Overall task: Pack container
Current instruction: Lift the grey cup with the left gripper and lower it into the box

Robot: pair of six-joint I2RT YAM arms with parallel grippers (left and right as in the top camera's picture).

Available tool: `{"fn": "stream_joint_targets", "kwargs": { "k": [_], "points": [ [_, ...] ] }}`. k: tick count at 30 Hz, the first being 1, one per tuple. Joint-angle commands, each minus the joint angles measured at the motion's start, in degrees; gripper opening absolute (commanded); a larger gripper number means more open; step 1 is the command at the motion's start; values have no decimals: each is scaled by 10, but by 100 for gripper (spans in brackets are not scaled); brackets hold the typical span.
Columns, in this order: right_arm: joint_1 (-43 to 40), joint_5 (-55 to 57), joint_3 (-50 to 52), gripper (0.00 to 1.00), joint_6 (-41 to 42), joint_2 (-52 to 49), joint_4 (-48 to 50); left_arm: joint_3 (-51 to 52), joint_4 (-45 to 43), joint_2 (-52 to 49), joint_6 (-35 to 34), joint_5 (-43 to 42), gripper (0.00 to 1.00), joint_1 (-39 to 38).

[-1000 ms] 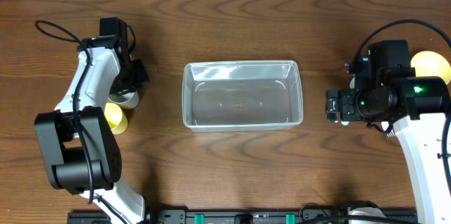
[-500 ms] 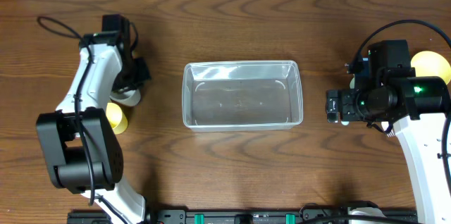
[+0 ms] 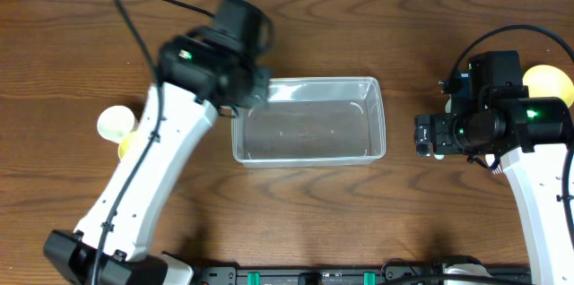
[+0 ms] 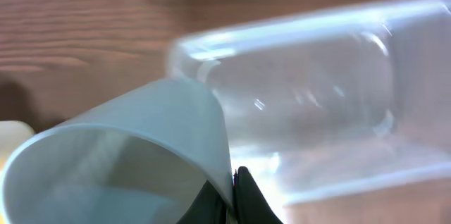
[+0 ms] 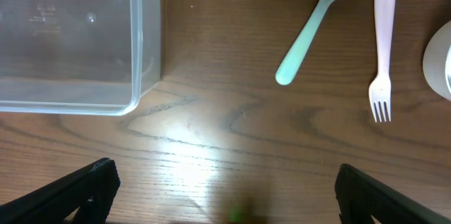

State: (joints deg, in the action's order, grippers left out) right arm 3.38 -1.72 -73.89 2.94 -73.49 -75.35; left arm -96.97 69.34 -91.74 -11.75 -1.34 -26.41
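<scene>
The container (image 3: pixel 309 120) is a clear plastic tub at the table's middle. It also shows in the left wrist view (image 4: pixel 317 90) and, as one corner, in the right wrist view (image 5: pixel 70 41). My left gripper (image 3: pixel 247 88) hangs over the tub's far left corner. In the left wrist view its jaws (image 4: pixel 236 189) are shut on the rim of a pale grey cup (image 4: pixel 141 146), held tilted beside the tub. My right gripper (image 3: pixel 421 134) is open and empty above bare table right of the tub, with its jaws (image 5: pixel 225 189) wide apart.
A cream cup (image 3: pixel 115 124) and a yellow cup (image 3: pixel 130 146) sit at the left. A mint spoon (image 5: pixel 310 23), a pink fork (image 5: pixel 382 48) and a pale bowl (image 5: pixel 440 55) lie right of the tub. A yellow bowl (image 3: pixel 543 79) sits at the far right.
My left arm has lifted the pale grey cup from the left cluster and swung right to the tub's far left corner. The right arm has not moved.
</scene>
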Motion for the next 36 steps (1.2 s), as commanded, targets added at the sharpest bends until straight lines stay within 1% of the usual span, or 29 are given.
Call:
{"fn": "stream_joint_targets", "kwargs": {
  "k": [1, 4, 7, 16, 25, 33, 34, 35, 36],
  "points": [
    [-7, 3, -11, 99, -9, -1, 2, 9, 5, -26, 9, 5, 6, -41],
    [-7, 2, -11, 99, -9, -1, 1, 16, 0, -50, 7, 5, 6, -61],
    [-7, 2, -11, 99, -9, -1, 1, 17, -8, -82, 7, 5, 6, -61],
    [-7, 2, -11, 99, -9, -1, -3, 18, -52, -176, 10, 5, 6, -30],
    [-7, 9, -11, 99, -9, -1, -3, 19, -57, -248, 23, 5, 6, 3],
    [-7, 9, -11, 99, -9, -1, -3, 19, -73, -270, 32, 5, 6, 16],
    [-7, 9, -11, 99, -9, -1, -3, 19, -73, -269, 32, 5, 7, 16],
    [-7, 9, -11, 99, -9, -1, -3, 19, -73, -269, 32, 5, 10, 16],
    [-7, 9, -11, 99, -9, -1, -3, 19, -73, -269, 32, 5, 17, 16]
  ]
}}
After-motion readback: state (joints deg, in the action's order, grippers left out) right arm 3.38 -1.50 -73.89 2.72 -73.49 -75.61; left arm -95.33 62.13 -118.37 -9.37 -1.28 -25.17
